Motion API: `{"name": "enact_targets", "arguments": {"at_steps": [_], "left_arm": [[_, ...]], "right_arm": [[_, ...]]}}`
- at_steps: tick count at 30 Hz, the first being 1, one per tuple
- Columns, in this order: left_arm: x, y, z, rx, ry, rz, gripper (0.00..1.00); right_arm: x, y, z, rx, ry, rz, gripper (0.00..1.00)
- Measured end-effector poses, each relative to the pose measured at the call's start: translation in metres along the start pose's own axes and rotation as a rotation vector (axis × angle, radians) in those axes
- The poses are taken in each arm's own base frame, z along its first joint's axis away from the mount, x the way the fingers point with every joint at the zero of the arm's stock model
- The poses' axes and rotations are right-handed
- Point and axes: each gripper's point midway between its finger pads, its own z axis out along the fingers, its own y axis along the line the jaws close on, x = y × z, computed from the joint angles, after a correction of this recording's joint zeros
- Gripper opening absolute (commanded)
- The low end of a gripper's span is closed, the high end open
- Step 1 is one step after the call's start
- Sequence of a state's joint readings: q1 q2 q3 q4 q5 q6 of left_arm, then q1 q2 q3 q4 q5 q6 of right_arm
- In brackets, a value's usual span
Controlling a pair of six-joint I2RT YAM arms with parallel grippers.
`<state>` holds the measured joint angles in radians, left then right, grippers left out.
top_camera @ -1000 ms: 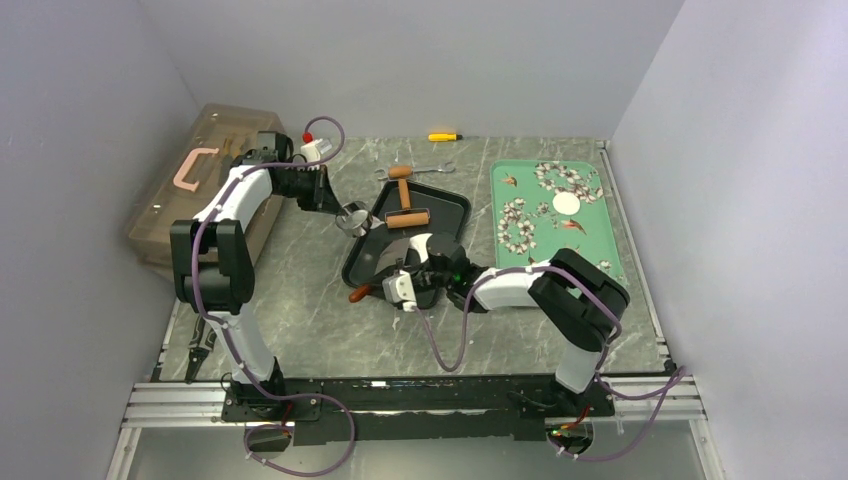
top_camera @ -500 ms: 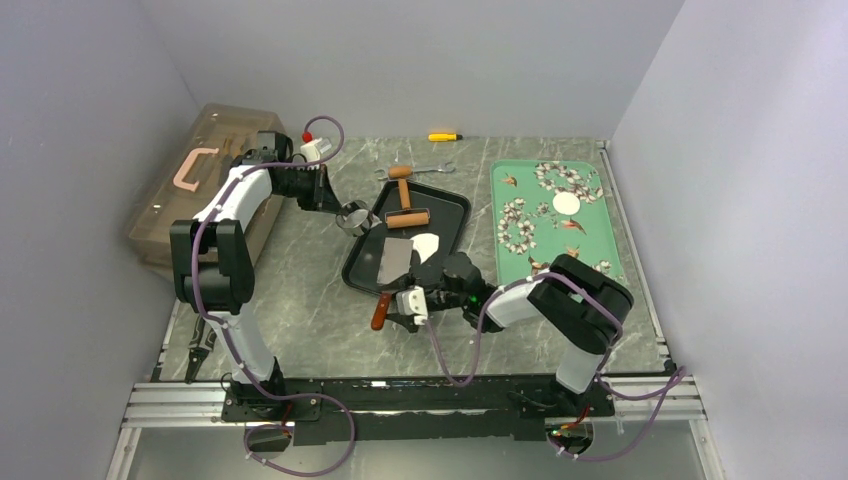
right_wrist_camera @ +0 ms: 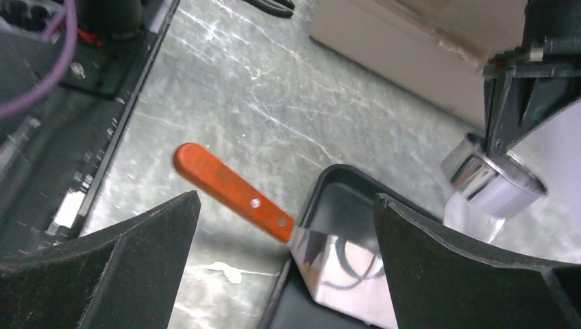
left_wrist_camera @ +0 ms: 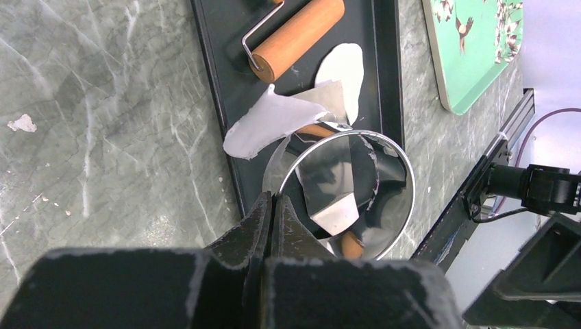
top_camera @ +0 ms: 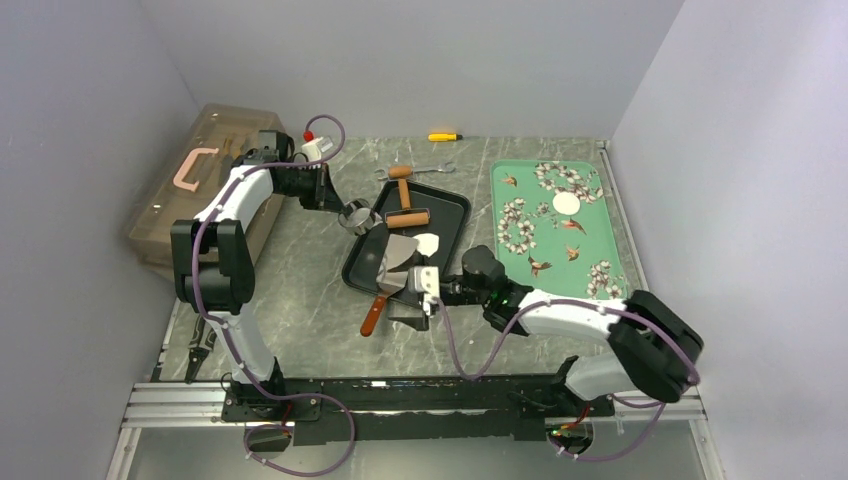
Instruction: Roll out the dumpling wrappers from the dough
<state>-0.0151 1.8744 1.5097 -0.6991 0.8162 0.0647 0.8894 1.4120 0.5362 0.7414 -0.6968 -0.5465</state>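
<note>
Left end effector [left_wrist_camera: 272,205] pinching ring cutter [right_wrist_camera: 493,184], black tray [top_camera: 452,207] holding dough [left_wrist_camera: 342,72], roller [left_wrist_camera: 298,34]

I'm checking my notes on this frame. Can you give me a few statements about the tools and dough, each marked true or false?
The left gripper is shut on the ring cutter. True.
The right gripper grips the spatula. False: its jaws stand open and the spatula lies free, blade at the black tray's edge.
A round wrapper lies on the green tray. True.
The roller lies on the green tray. False: it lies in the black tray.
</note>
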Motion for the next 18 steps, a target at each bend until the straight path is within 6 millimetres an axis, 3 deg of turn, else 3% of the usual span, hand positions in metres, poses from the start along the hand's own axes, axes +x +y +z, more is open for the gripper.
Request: {"name": "enact_targets", "arguments": {"at_steps": [4, 6, 10, 12, 15, 18], "left_arm": [[-0.001, 0.0, 0.0, 0.0, -0.002, 0.002, 0.0], [-0.001, 0.0, 0.001, 0.0, -0.004, 0.004, 0.0], [-0.003, 0.0, 0.001, -0.002, -0.01, 0.007, 0.0], [-0.005, 0.001, 0.002, -0.007, -0.017, 0.016, 0.0], [-0.008, 0.001, 0.002, -0.009, -0.026, 0.025, 0.0], [-0.009, 0.001, 0.003, -0.009, -0.031, 0.032, 0.0]], "right_arm": [[-0.017, -0.014, -0.011, 0.088, 0.097, 0.217, 1.0], [-0.027, -0.039, -0.015, 0.193, 0.169, 0.357, 0.99], [-0.059, -0.101, -0.014, 0.421, 0.254, 0.623, 0.87], [-0.072, -0.126, -0.012, 0.563, 0.285, 0.799, 0.87], [-0.073, -0.122, 0.002, 0.678, 0.361, 0.97, 0.87], [-0.054, -0.087, 0.034, 0.721, 0.534, 1.074, 0.88]]}}
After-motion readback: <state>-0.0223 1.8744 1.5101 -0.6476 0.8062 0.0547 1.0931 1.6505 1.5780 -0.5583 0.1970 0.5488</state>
